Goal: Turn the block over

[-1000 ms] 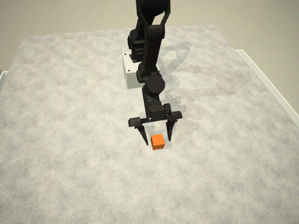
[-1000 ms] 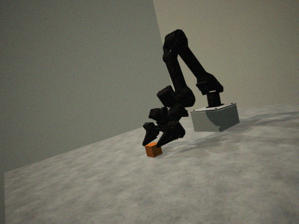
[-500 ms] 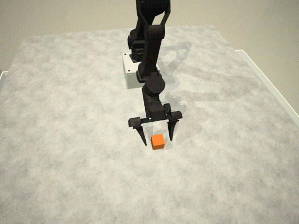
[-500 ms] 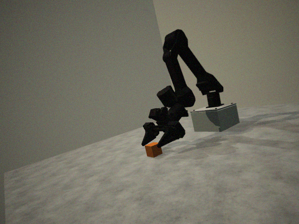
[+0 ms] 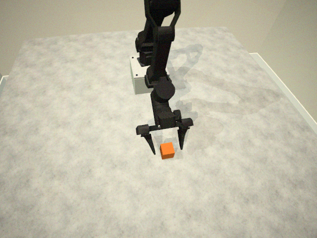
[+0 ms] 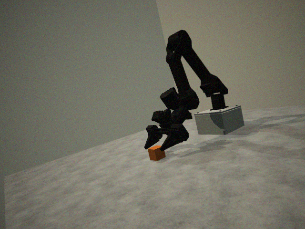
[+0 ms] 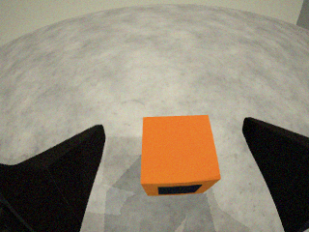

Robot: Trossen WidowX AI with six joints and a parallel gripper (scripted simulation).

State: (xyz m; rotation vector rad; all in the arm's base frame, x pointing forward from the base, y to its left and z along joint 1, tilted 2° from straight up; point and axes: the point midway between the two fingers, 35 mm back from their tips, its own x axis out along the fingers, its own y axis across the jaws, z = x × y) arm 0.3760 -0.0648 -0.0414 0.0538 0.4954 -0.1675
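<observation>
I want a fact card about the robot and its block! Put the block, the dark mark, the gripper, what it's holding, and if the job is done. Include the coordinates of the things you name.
block: orange cube (image 5: pixel 167 150) (image 6: pixel 156 153) (image 7: pixel 180 149), resting flat on the table (image 5: pixel 89 179) (image 6: pixel 123 192) (image 7: pixel 159 58)
dark mark: on the side face toward the arm's base (image 5: pixel 142 86) (image 6: pixel 209 124), not underneath (image 7: pixel 180 189)
gripper: open (image 5: pixel 168 151) (image 6: pixel 153 149) (image 7: pixel 174 127), fingers on either side of the block
holding: nothing
job done: no, mark faces sideways

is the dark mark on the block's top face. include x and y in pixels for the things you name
No, the wrist view shows the orange block (image 5: pixel 167 150) (image 6: pixel 156 153) (image 7: pixel 180 150) with a plain top and the dark mark (image 7: pixel 180 189) on a side face.
</observation>
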